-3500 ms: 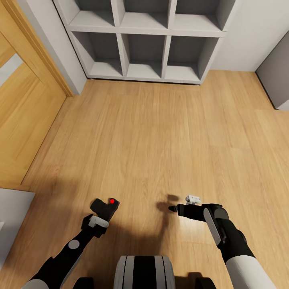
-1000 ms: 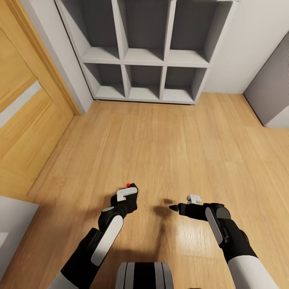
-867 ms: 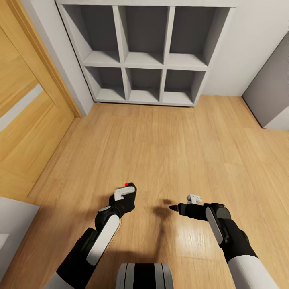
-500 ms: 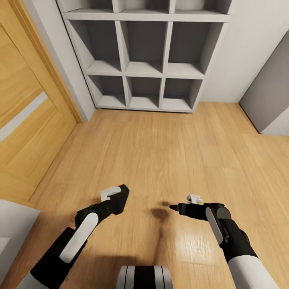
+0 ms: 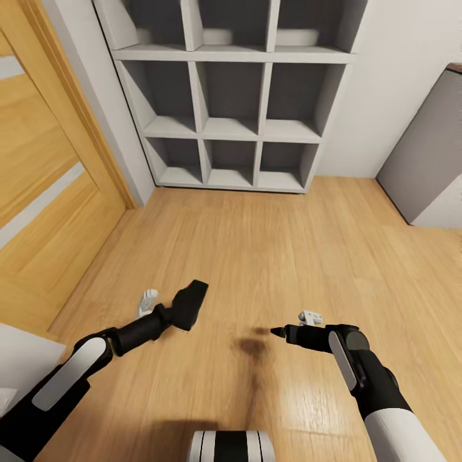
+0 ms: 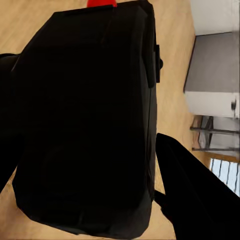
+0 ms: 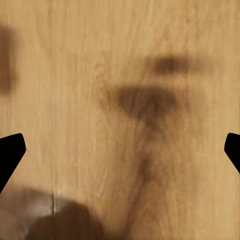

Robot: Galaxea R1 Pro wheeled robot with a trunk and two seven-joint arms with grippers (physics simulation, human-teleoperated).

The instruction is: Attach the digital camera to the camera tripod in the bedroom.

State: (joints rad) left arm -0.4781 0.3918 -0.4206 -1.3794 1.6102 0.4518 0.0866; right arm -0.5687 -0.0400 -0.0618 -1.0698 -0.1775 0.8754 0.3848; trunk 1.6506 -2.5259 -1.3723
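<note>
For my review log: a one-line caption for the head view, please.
Left gripper carries the digital camera above the wood floor; open right gripper is empty, grey cube shelf ahead.

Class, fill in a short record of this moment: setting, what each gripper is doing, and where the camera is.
Setting: wood plank floor, grey cube shelf against the wall
Left gripper: shut on the digital camera, held above the floor
Right gripper: open, holding nothing, over bare floor
Tripod: cannot tell

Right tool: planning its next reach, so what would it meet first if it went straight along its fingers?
Probably the wood floor: the right tool is open over bare planks and shadow, though height is unclear.
</note>
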